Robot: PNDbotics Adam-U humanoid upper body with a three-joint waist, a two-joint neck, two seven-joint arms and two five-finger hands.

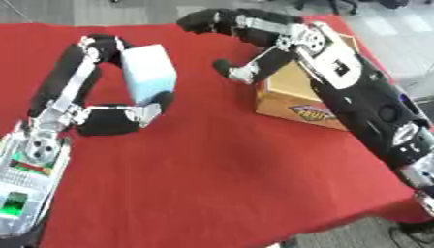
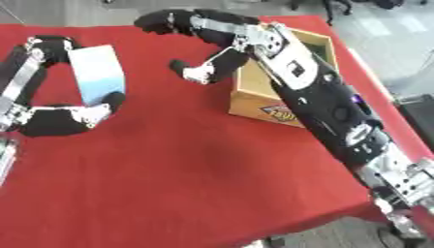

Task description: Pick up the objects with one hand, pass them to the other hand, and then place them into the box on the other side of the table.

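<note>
A pale blue-white rectangular block (image 1: pixel 149 71) is held off the red table by my left hand (image 1: pixel 93 82), fingers curled over its top and thumb under its lower end. My right hand (image 1: pixel 254 36) hovers open to the right of the block, fingers spread toward it, thumb hanging down, a gap between it and the block. The cardboard box (image 1: pixel 292 94) stands at the right side of the table, partly hidden by my right forearm.
The red tablecloth (image 1: pixel 212 164) covers the table, whose front edge runs along the bottom right. Grey floor lies beyond the far and right edges.
</note>
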